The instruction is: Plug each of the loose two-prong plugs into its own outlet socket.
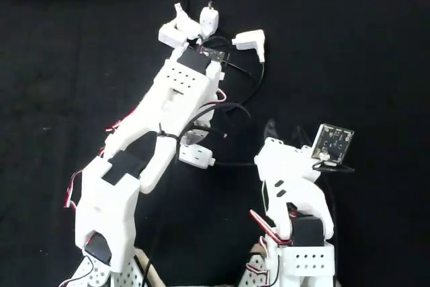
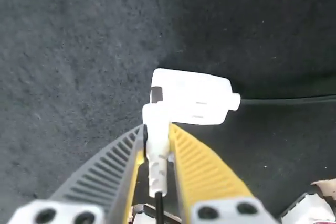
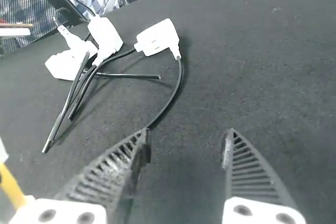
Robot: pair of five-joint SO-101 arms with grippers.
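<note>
We see black cloth table [image 1: 376,45]. Left arm [image 1: 161,119] stretches far across it; right arm [image 1: 295,186] sits folded near front edge. Right gripper [image 3: 187,135]: fingers part open above cloth. Left gripper [image 2: 156,132]: fingers pinching white two-prong plug [image 2: 155,156], its nose against white outlet socket [image 2: 191,98] lying on cloth; we cannot tell whether prongs are in. Second socket [image 3: 157,38], black cable [image 3: 170,95] attached, lies well ahead of right gripper. First socket [image 1: 199,156] lies just beside left arm's middle.

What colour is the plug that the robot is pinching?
White. The plug shows best in the left wrist view, held between the jaws.
</note>
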